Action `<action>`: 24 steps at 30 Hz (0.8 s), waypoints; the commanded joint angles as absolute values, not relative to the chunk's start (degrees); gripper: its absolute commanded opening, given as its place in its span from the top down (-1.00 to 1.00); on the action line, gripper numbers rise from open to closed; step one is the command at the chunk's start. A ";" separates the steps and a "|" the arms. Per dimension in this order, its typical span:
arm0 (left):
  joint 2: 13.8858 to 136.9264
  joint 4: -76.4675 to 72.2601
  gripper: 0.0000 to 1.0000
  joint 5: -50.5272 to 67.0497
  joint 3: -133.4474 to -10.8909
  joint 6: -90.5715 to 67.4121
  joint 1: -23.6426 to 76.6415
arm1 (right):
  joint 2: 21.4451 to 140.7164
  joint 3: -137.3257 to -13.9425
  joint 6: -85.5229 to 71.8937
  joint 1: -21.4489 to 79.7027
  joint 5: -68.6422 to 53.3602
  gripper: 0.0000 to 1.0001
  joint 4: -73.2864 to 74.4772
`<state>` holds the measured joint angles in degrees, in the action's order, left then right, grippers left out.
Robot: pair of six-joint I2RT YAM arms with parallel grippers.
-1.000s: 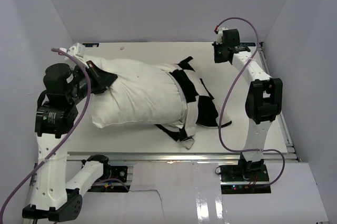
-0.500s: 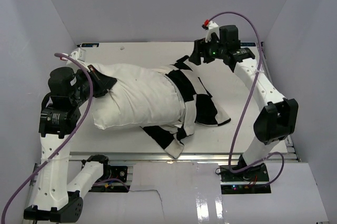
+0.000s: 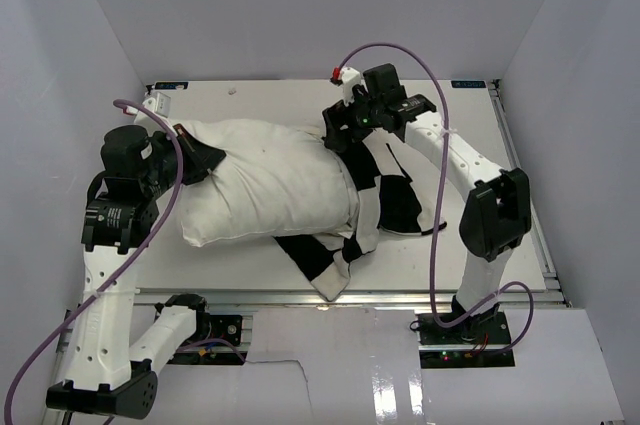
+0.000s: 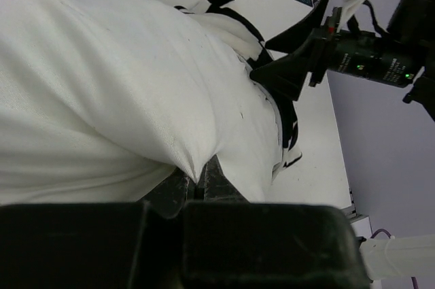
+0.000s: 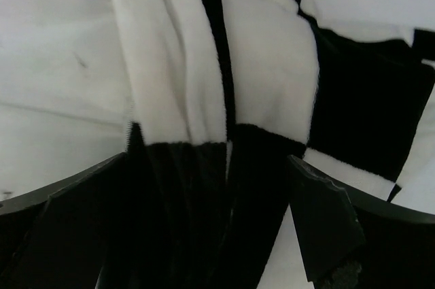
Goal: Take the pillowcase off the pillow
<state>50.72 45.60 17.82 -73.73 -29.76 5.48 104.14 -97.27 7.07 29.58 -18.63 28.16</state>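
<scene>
Held up at its left end, the pillow (image 3: 265,180) has its long axis from 9 to 3 o'clock in the top view. Its 3 o'clock end is hidden inside the bunched pillowcase (image 3: 385,195). The left gripper (image 4: 197,179) pinches a fold of the pillow at the 9 o'clock end. The right gripper (image 5: 207,160) is spread, pillowcase folds between its fingers.

White table (image 3: 455,245) with pillow (image 3: 265,180), checked pillowcase (image 3: 398,207)

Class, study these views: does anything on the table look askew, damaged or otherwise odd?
The checked pillowcase is bunched askew at the pillow's right end, one flap trailing to the table's near edge. That fits a half-finished removal; no tear shows.
</scene>
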 commanded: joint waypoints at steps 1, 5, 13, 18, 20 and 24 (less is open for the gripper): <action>50.01 40.35 1.00 19.86 -73.04 -29.62 5.54 | 107.48 -101.24 10.72 29.35 -16.42 -0.96 32.08; 50.62 39.12 1.00 20.56 -72.77 -30.15 5.54 | 112.22 -102.65 9.68 28.83 -14.51 -0.23 30.76; 54.05 42.88 1.00 19.43 -84.18 -30.32 5.54 | 119.70 -109.51 0.44 17.77 -1.43 0.85 28.92; 53.53 46.31 1.00 12.94 -93.58 -30.50 5.54 | 118.57 -105.74 -1.93 11.35 9.99 0.85 25.49; 52.91 47.72 1.00 11.17 -95.27 -30.24 5.54 | 119.09 -105.56 -2.55 9.41 12.73 0.85 25.49; 53.00 50.36 1.00 7.22 -98.52 -28.74 5.54 | 119.88 -105.47 -4.04 6.60 16.17 0.85 25.66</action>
<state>58.35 54.19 15.88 -91.22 -29.98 7.05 118.52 -106.17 -5.21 14.20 -4.27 29.04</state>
